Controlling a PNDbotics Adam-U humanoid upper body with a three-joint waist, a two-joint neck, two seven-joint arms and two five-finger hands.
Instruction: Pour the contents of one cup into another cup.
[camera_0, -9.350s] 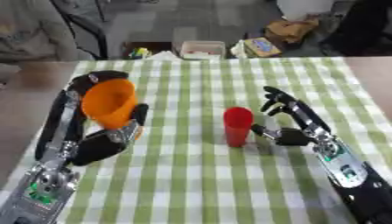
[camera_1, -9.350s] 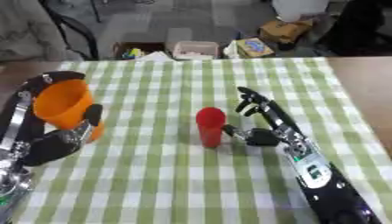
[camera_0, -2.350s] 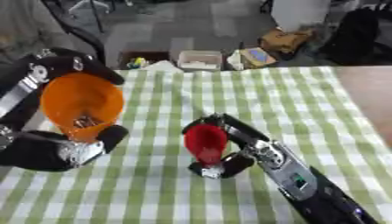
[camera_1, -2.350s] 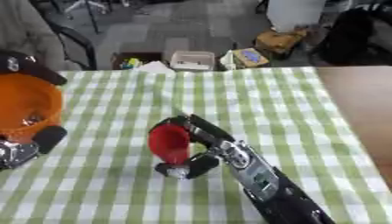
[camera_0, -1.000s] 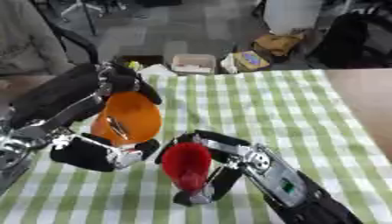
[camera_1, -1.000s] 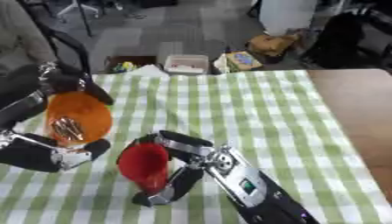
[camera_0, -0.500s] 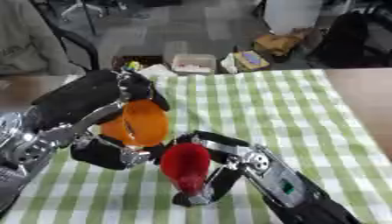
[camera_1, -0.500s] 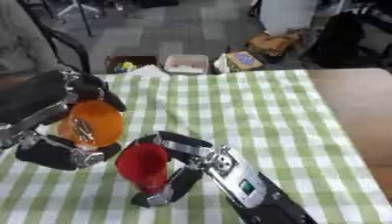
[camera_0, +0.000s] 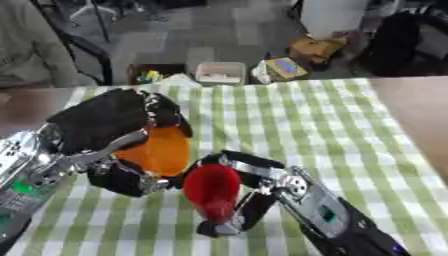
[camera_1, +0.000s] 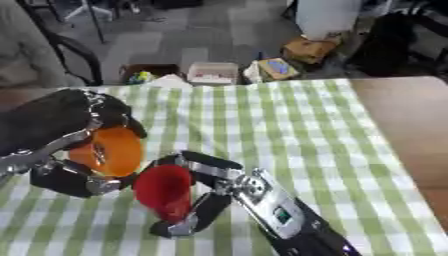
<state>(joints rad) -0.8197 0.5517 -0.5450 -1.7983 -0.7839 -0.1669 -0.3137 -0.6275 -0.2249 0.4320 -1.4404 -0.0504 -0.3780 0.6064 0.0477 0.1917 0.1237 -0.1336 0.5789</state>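
black, silver-jointed robot hand (camera_0: 249, 192)

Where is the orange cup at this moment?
The orange cup is left of centre, tilted in the left robot hand, right beside the red cup.

Red cup (camera_0: 210, 190): smooth plastic, slight sheen, inside curled fingers of right hand (camera_0: 249, 200). Orange cup (camera_0: 159, 151): smooth plastic, glossier, under left hand (camera_0: 118, 131) fingers. Both hands: matt black shells, silver metal joints. Tablecloth (camera_0: 350, 130) beneath fingers: green-white checked cloth, matt. Table edge (camera_0: 416, 100): bare wood.
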